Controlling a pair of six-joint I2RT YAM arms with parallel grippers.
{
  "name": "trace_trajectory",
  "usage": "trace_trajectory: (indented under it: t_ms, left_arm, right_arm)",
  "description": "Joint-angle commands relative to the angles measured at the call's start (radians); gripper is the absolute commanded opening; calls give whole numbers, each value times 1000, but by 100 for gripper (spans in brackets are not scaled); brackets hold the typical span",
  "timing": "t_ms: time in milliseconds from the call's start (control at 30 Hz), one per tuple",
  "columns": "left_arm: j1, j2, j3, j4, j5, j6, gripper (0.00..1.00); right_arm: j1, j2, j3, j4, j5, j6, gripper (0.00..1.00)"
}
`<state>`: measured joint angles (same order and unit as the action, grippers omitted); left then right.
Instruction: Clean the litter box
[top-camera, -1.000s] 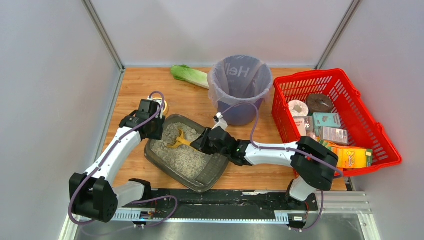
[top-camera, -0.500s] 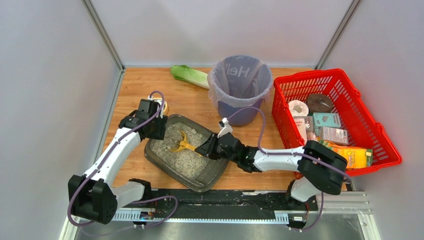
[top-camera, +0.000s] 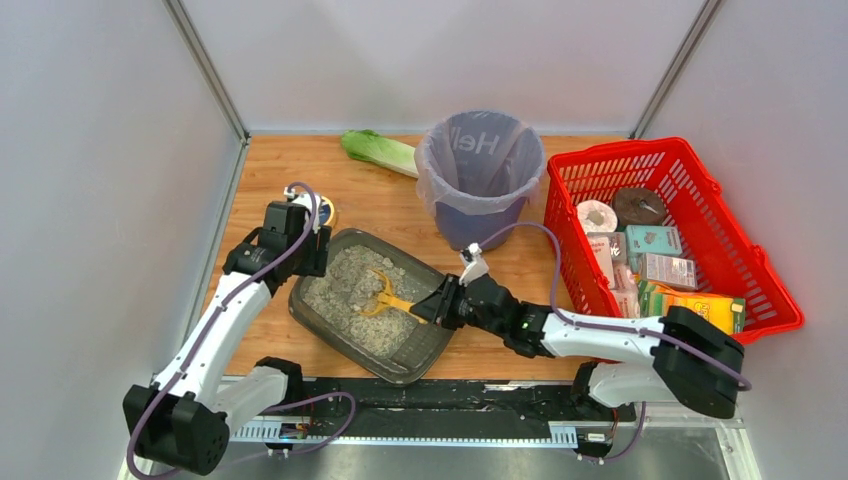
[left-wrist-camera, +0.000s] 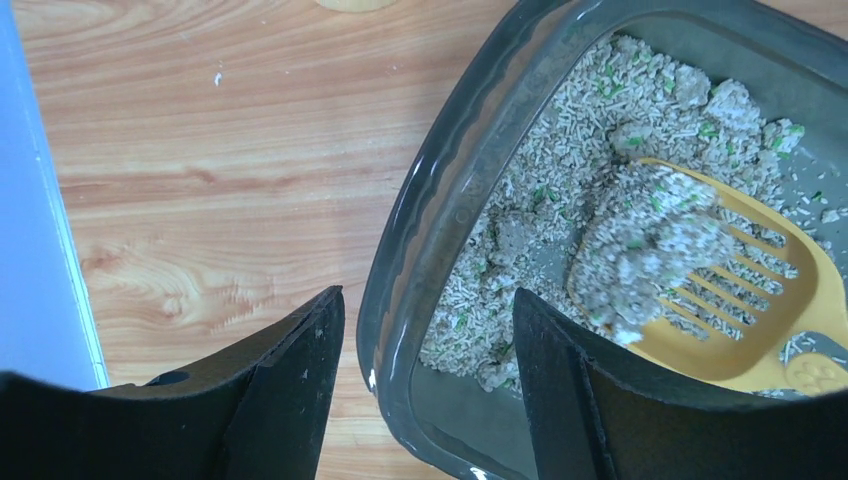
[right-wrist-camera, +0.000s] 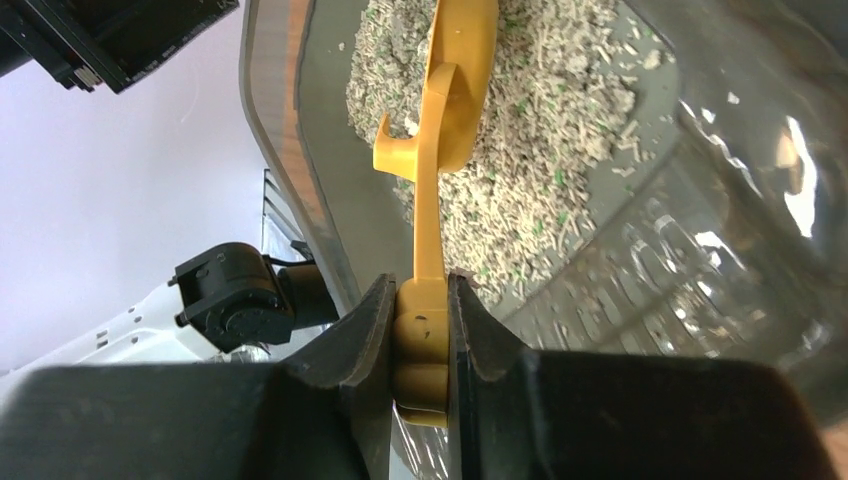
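Since the earlier frame, the right gripper (right-wrist-camera: 420, 290), clamped on the handle of the yellow slotted plastic scoop (left-wrist-camera: 740, 300), has drawn back, pulling the litter-laden scoop head with it. The left gripper (left-wrist-camera: 428, 298) hovers open above the rim of the shallow dark grey plastic litter box (top-camera: 420, 345), which lies directly beneath both tools. The handle's end shows between the right fingers.

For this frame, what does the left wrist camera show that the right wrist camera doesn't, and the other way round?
Left wrist only: a grey clump heaped on the slotted blade of the scoop, bare wooden table, and the left gripper open above the rim of the litter box. Right wrist only: the right gripper shut on the scoop's handle, the scoop seen edge-on. Both: the litter box, its litter and the yellow scoop.
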<state>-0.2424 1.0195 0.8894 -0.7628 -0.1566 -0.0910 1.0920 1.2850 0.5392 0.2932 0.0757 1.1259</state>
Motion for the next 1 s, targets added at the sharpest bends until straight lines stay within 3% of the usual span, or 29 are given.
trace_trajectory:
  t_ms: [0, 233, 400, 967]
  left_arm:
    - [-5, -44, 5, 40, -23, 5, 71]
    - [-5, -49, 57, 71, 51, -18, 71]
    - [-5, -41, 134, 88, 80, -18, 71]
    - [-5, -41, 77, 123, 5, 23, 71]
  right_arm:
    - [3, -104, -79, 0, 36, 40, 0]
    - [-24, -174, -151, 96, -31, 80, 0]
    - [-93, -263, -291, 354, -85, 193, 0]
    - [-98, -520, -341, 258, -47, 195, 0]
